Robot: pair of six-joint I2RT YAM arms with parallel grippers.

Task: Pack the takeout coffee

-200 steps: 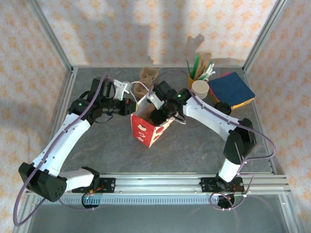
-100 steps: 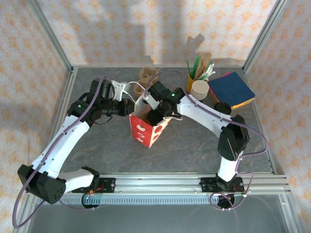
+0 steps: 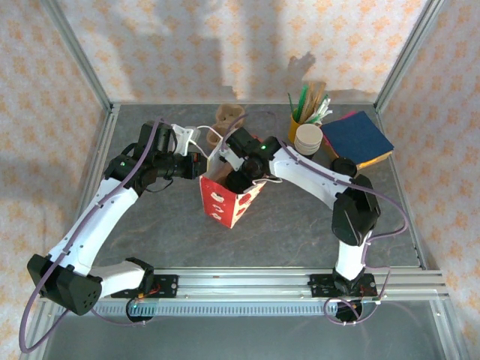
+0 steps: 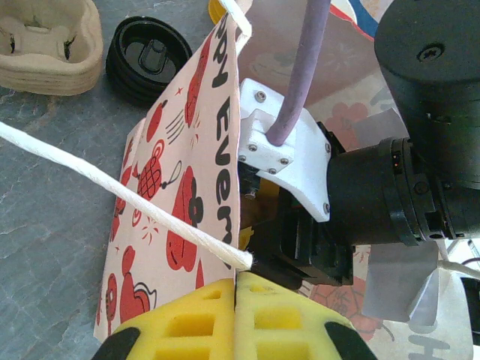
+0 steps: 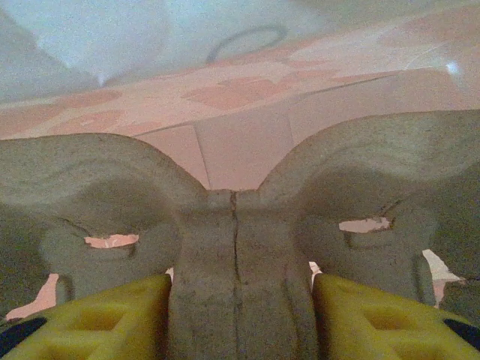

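Left hand (image 4: 235,304) presses its yellow fingers together on the rim of the red paper bag (image 4: 176,217), right where the white cord handle (image 4: 112,187) is rooted. I judge the pinch is there to steady the upright bag and hold its mouth spread while the other arm works inside.

Right hand (image 5: 237,300) is down in the bag, clamped on the centre ridge of a brown pulp cup carrier (image 5: 112,172), with the bag's pink inner walls rising behind it. Gripping the ridge holds the carrier level, so it can settle flat on the bottom. How near the bottom it is I cannot tell.

A round black plastic lid lies on the grey table (image 4: 45,225) outside the bag, just beside a second pulp carrier (image 4: 45,37). By my reading the coffee is not yet packed. The carrier goes in first as a seat, and the cup must then be fetched.

When the right hand lets go and lifts out, it could drag the thin bag wall along, and the left pinch guards against that.

A stack of white-rimmed cups (image 3: 307,139) and a blue pad (image 3: 356,136) sit well apart to the right, out of the arms' way.
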